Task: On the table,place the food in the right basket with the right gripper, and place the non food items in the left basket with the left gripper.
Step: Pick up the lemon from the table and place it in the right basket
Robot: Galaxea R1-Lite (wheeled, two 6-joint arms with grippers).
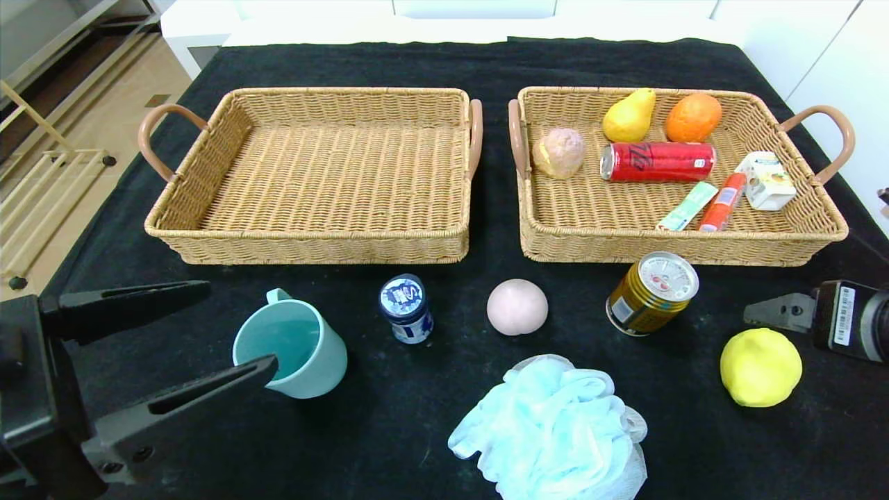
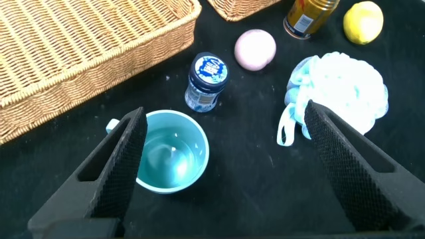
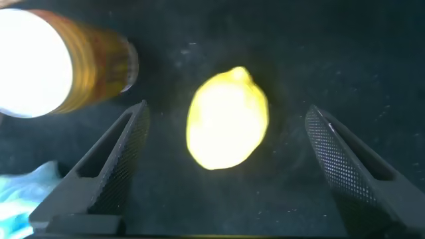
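The lemon (image 3: 228,119) is lying near the table's right edge, directly under the right gripper (image 3: 226,169) — jaws spread wide, straddling it. The left gripper (image 1: 201,333) is parked open by the cup (image 1: 295,347).

Two baskets (image 1: 312,243) (image 1: 684,246) (two cans (image 1: 656,161) (image 1: 649,292))

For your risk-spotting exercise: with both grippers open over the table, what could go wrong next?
1. The left gripper is open beside the teal mug; closing may tip it.
2. The lemon between the right gripper's jaws is round and might roll out.
3. The gold can beside it could be knocked.
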